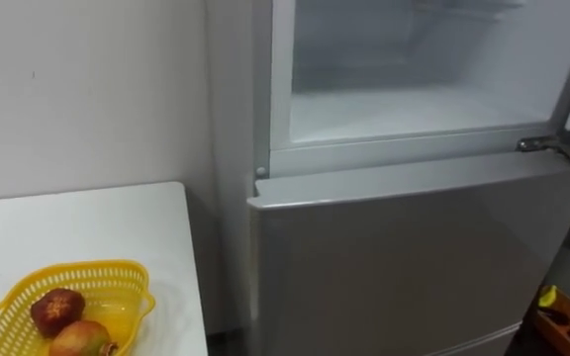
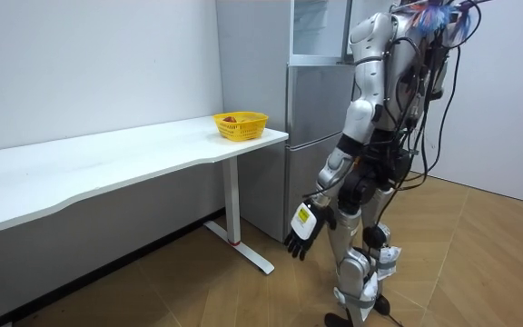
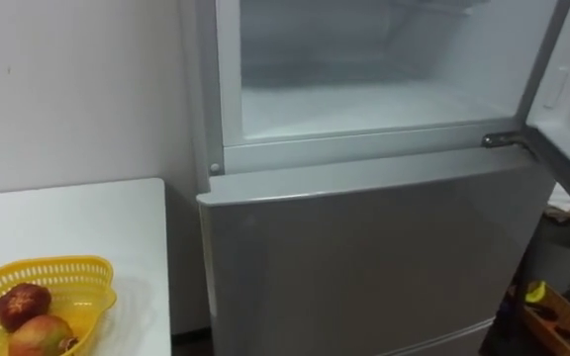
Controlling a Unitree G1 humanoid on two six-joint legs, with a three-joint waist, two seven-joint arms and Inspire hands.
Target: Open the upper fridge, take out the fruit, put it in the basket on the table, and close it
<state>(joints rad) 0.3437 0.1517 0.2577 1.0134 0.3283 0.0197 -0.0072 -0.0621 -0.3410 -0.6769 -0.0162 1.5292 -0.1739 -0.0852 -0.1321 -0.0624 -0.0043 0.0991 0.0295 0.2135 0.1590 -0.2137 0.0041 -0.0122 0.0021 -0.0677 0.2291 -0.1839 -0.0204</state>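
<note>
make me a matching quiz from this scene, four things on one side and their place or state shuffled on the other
Things:
1. yellow basket
2. upper fridge compartment
3. lower fridge door
4. left hand

Place or state:
a. shut
b. hanging low beside the robot's leg, fingers relaxed
c. on the white table, with fruit inside
d. its door swung open

Pairs: 1-c, 2-d, 3-a, 4-b
</note>
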